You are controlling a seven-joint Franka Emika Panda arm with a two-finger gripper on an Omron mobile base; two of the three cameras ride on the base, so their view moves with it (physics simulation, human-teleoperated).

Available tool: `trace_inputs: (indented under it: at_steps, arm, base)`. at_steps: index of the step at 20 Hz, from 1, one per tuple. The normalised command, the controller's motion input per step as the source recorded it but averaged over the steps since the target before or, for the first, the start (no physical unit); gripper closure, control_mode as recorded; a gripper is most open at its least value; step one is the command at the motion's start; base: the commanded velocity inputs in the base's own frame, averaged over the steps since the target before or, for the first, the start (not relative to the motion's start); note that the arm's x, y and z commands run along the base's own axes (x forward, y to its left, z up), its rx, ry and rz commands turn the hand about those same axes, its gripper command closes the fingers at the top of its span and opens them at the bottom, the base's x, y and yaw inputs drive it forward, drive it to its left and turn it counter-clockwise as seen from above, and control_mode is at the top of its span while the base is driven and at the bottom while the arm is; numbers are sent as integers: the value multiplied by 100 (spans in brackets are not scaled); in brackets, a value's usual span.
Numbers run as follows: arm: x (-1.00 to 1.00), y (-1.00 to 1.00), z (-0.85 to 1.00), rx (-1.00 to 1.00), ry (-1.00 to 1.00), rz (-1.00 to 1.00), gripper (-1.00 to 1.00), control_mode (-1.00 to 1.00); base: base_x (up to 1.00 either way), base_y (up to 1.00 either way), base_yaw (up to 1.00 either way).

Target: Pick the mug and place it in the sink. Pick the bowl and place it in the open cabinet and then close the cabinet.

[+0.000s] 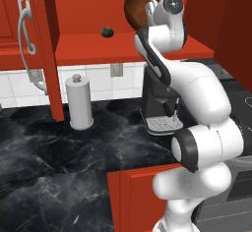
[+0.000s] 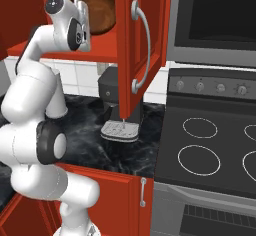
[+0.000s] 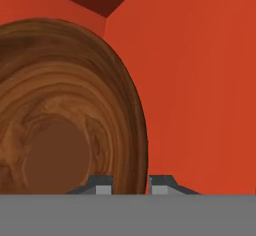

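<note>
The dark brown wooden bowl [image 1: 134, 9] is tipped on its edge inside the open red upper cabinet [image 1: 88, 46], above the shelf near the right inner wall. My gripper [image 3: 130, 186] is shut on the bowl [image 3: 60, 115], with the rim between the two fingertips [image 3: 101, 186]. From the right, the hand reaches in beside the bowl [image 2: 102, 10], just left of the open cabinet door [image 2: 140, 45]. The mug and the sink are out of view.
A small dark green round object [image 1: 107, 31] sits on the cabinet shelf to the left. On the black marble counter [image 1: 59, 147] stand a paper towel holder [image 1: 79, 103] and a coffee machine [image 2: 112, 100]. A stove [image 2: 210, 145] lies to the right.
</note>
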Motion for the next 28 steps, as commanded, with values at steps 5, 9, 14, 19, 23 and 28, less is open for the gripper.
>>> trace_inputs:
  at_steps: [5, 9, 14, 19, 23, 28]
  arm:
    - [0, -37, -3, 0, 3, 0, 100, -100]
    - [-7, -31, 0, 0, 2, 0, 100, -100]
    - [-43, -20, 0, 0, 1, -3, 100, -100]
    - [-75, -18, -3, 0, 4, -9, 100, -100]
    - [17, 0, 0, 0, 9, -1, 100, -100]
    - [35, 0, 0, -1, 18, 0, 100, -100]
  base:
    - [0, 0, 0]
    - [0, 0, 0]
    - [0, 0, 0]
    - [0, 0, 0]
    - [0, 0, 0]
    - [0, 0, 0]
